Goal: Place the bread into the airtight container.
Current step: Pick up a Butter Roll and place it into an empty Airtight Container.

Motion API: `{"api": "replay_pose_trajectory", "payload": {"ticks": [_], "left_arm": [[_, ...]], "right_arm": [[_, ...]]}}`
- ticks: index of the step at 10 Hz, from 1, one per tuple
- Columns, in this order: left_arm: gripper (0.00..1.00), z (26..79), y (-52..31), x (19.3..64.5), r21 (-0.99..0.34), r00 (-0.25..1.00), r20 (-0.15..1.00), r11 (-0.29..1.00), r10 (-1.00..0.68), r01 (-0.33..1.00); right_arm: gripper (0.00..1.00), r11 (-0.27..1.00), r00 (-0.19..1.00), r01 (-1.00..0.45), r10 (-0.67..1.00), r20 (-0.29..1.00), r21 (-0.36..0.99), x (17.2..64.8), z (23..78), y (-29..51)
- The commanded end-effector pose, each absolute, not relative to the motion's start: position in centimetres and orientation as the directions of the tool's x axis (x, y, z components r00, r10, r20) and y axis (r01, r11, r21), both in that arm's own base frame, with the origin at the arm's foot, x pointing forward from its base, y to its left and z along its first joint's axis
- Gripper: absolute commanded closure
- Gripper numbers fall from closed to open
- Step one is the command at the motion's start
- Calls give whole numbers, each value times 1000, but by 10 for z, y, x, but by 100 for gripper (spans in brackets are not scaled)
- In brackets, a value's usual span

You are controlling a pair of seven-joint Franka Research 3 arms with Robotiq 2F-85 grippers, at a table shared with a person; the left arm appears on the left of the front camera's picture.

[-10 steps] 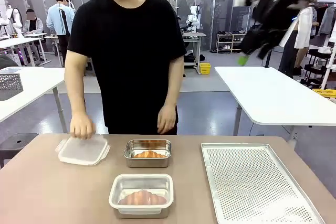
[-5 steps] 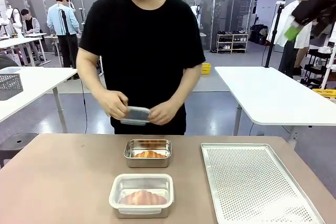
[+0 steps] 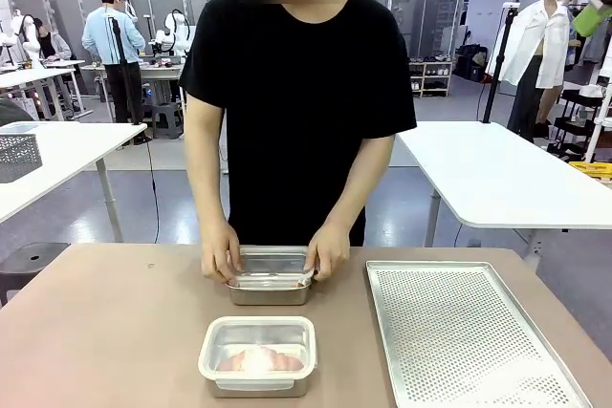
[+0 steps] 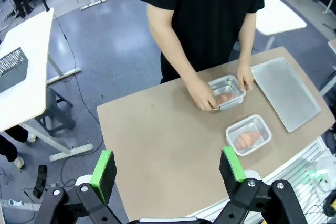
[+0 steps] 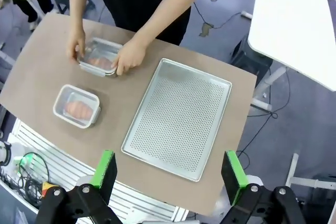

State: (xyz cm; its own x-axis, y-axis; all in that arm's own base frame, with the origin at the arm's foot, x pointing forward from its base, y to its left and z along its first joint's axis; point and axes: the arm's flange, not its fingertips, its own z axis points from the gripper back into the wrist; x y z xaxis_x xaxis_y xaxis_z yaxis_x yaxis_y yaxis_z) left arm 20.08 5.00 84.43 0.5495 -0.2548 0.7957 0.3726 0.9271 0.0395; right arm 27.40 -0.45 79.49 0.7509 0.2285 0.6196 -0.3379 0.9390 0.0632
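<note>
Bread [image 3: 258, 360]: we count one croissant-like piece lying in the near airtight container [image 3: 256, 354], a clear-lidded metal box close to our edge of the brown surface [image 3: 105, 332], and a second piece [image 5: 98, 62] in the far metal container [image 3: 272, 290], just beyond it.

Far container: the person's two hands, one [image 3: 221, 253] at its left end and the other [image 3: 328, 251] at its right end, press a clear lid [image 3: 273, 265] down on it. We judge the grip at both ends is meant to seat the seal evenly.

Perforated tray [image 3: 469, 332]: bare metal, lying to the right of both containers, apart from them. We take it for the place the bread was served from, though nothing in view confirms this.

Left tool [image 4: 168, 169]: high above the surface, green pads spread wide, holding nothing.

Right tool [image 5: 169, 170]: likewise high over the near edge, pads wide apart, empty. In the front view one green pad [image 3: 593, 18] shows at the upper right corner. We judge both arms are parked clear so the person can work unhindered.

Status: both pieces are boxed, and sealing of the far container looks nearly done.
</note>
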Motion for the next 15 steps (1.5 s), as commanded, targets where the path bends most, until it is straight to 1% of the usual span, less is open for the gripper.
{"api": "replay_pose_trajectory", "payload": {"ticks": [1,2,15], "left_arm": [[0,845,50,200,40,548,796,925,-258,377],[0,845,50,200,40,548,796,925,-258,377],[0,845,50,200,40,548,796,925,-258,377]], "right_arm": [[0,945,793,-305,182,582,120,279,783,-6],[0,939,751,-338,229,620,63,274,795,-5],[0,939,751,-338,229,620,63,274,795,-5]]}}
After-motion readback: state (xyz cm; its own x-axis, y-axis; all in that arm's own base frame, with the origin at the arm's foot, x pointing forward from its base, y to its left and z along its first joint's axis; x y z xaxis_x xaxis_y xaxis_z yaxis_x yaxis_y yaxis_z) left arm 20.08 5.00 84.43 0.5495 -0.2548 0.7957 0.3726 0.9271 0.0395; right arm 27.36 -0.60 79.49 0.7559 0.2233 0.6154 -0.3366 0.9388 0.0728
